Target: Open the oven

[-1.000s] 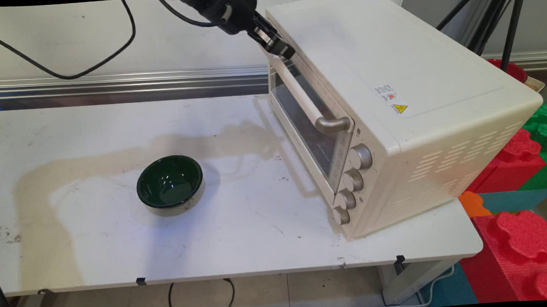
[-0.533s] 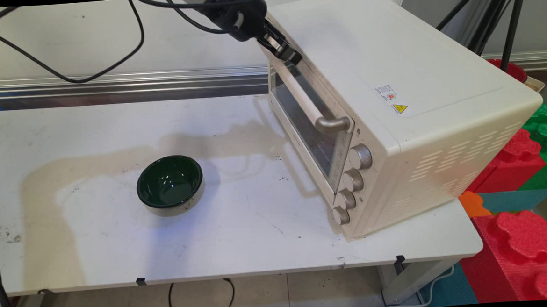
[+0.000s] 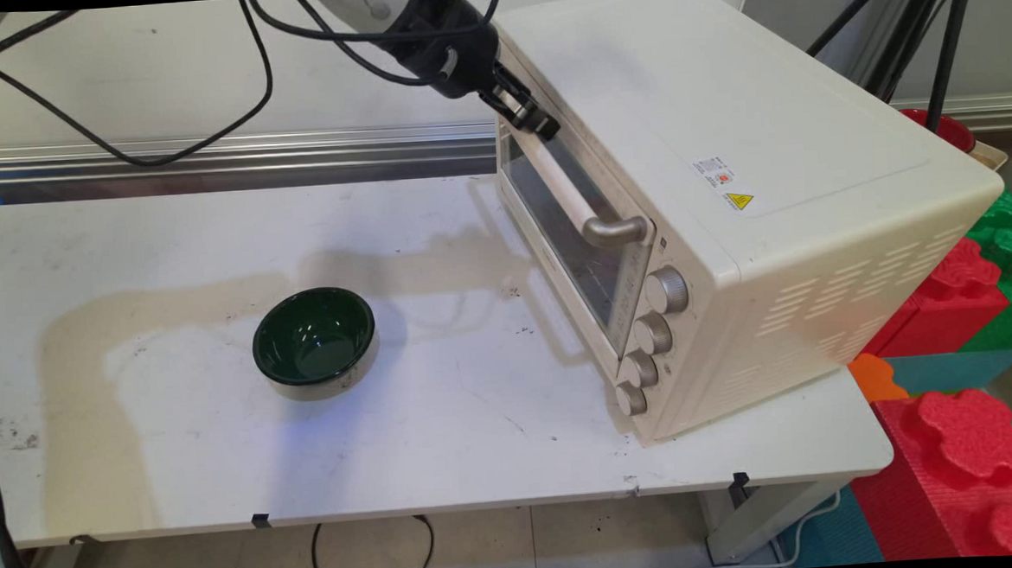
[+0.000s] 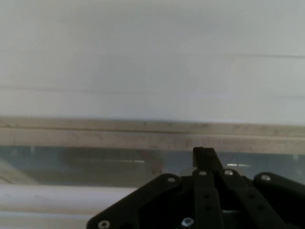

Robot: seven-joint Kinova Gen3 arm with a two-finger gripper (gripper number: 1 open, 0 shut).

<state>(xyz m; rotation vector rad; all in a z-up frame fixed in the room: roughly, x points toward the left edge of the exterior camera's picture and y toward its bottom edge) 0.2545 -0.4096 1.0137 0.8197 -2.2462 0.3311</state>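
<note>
Black gripper pressed to the upper far corner of the oven door, at the far end of the handle. In the hand view, fingers drawn together, tips meeting against the door's top edge, nothing visibly clamped between them. Black jointed linkage with small screws at the bottom of that view; beyond it a pale strip of door frame, a band of dark glass, and the smooth cream top of the oven.

Oven: boxy, cream-coloured metal, matte top with a small warning sticker, side wall pierced by rows of short slots. Standing on the right half of the table, front turned toward the left, long axis running from the far centre toward the near right. Door glazed, closed or nearly so. Handle a long pale bar with a brushed metal elbow at its near end, running along the door's upper edge. Four round metallic knobs stacked in a column at the near end of the front.

Bowl: round, glossy dark green inside, pale speckled outside, upright and empty, well apart from the oven on the table's left centre.

Table white, smooth, scuffed, crossed by the arm's broad tan shadow.
</note>
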